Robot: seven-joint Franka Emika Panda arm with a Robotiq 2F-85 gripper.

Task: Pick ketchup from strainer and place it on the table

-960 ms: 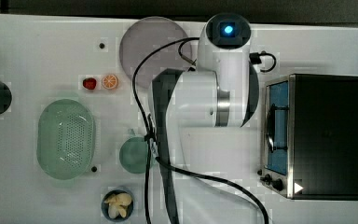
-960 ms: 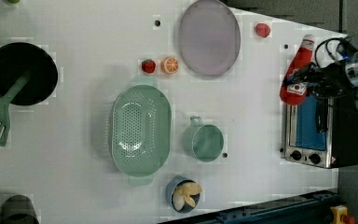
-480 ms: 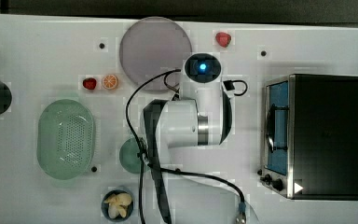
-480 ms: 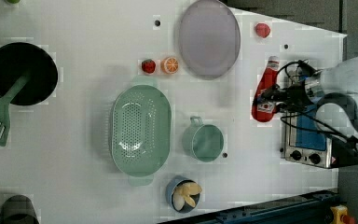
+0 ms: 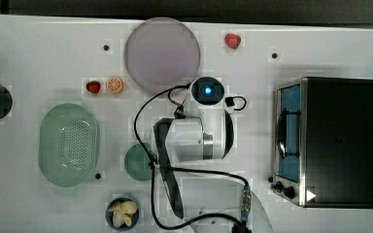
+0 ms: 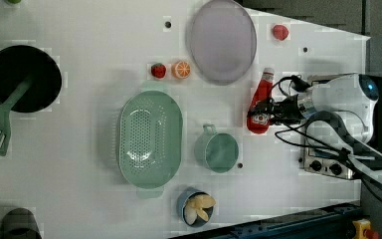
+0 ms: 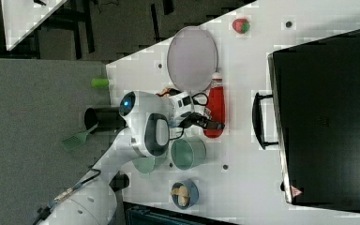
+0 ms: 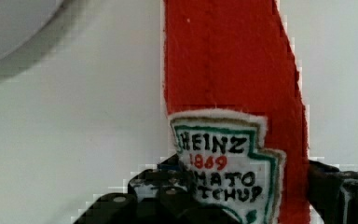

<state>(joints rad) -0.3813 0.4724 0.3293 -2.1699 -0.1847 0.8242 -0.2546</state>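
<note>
2 black fingers (image 8: 340, 191) of the gripper (image 6: 263, 113) stand on either side of the ketchup bottle (image 6: 261, 97), around its labelled lower body. In the wrist view the gripper (image 8: 233, 201) brackets the bottle (image 8: 233, 70) closely, but we cannot tell whether the fingers pinch it or merely flank it.

The bottle's white cap points away from the gripper, toward the grey plate (image 6: 222, 40), and the cap end lies just beside that plate's rim. The bottle is low over the white table (image 6: 79, 45), and we cannot tell whether it touches the surface. In the right view the bottle (image 7: 215, 105) lies between the gripper (image 7: 211, 124) and the handle of the black oven (image 7: 328, 117).

Near the gripper, on the side away from the plate, stands the round green cup (image 6: 218, 152). Farther out past the cup is the pale green strainer (image 6: 149, 137), well apart from the bottle, with nothing in it. Beyond the cup, further still from the gripper, sits 1 small blue bowl (image 6: 196, 206) holding pale pieces. 1 strawberry (image 6: 158, 70) and 1 orange slice (image 6: 181, 68) lie between the strainer and the plate, and 1 more strawberry (image 6: 280, 32) lies past the plate.
</note>
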